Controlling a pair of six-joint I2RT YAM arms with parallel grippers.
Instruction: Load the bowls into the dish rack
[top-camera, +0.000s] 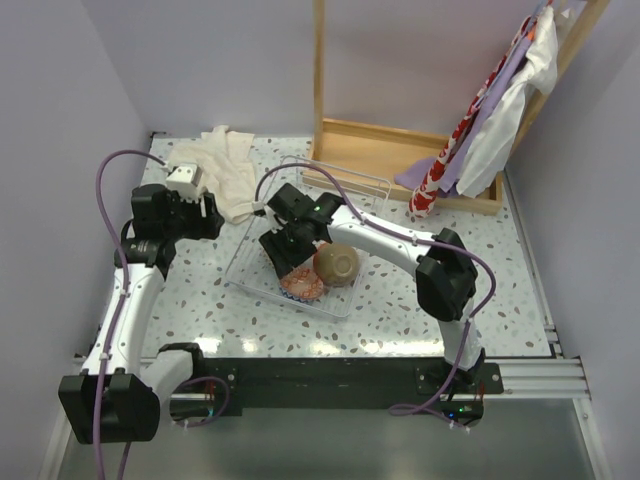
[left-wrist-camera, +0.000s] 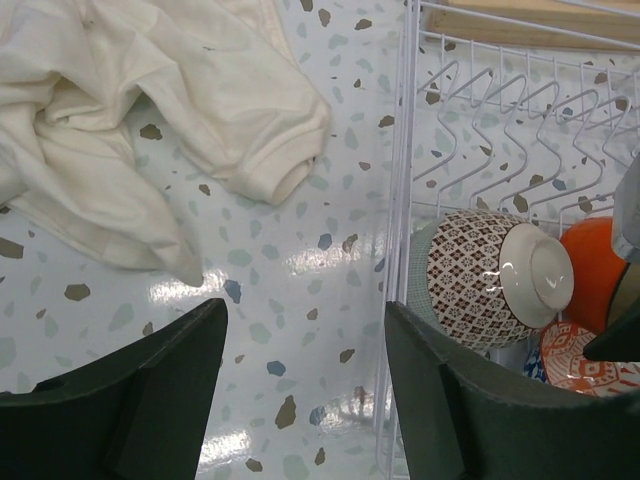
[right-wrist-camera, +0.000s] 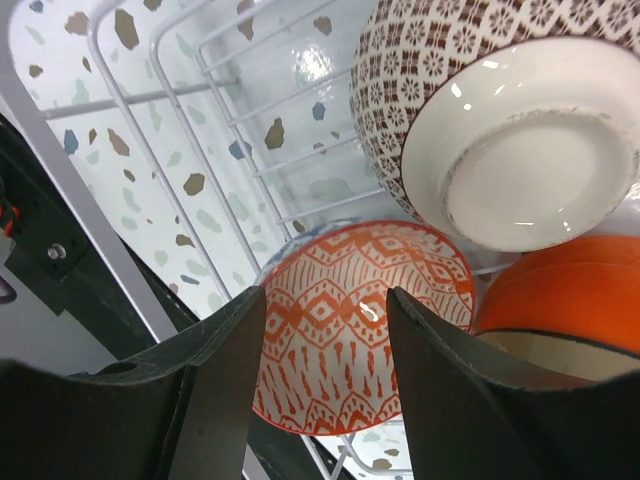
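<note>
The dish rack (top-camera: 246, 268) of thin clear bars lies mid-table. Inside it rest a brown-patterned bowl (left-wrist-camera: 470, 285) with a pale foot ring, tipped on its side, a glossy orange bowl (left-wrist-camera: 592, 268) and a bowl with an orange pattern inside (right-wrist-camera: 350, 330). In the top view the brown bowl (top-camera: 337, 263) and the orange-patterned bowl (top-camera: 303, 286) lie side by side. My right gripper (right-wrist-camera: 326, 300) hangs open just above the orange-patterned bowl, holding nothing. My left gripper (left-wrist-camera: 305, 310) is open over bare table just left of the rack's side bar (left-wrist-camera: 400, 200).
A crumpled white cloth (left-wrist-camera: 130, 130) lies on the table left of the rack, close to the left gripper. Behind the rack stands a wooden frame (top-camera: 390, 150) with clothes (top-camera: 480, 130) hanging over it. Walls close in both sides.
</note>
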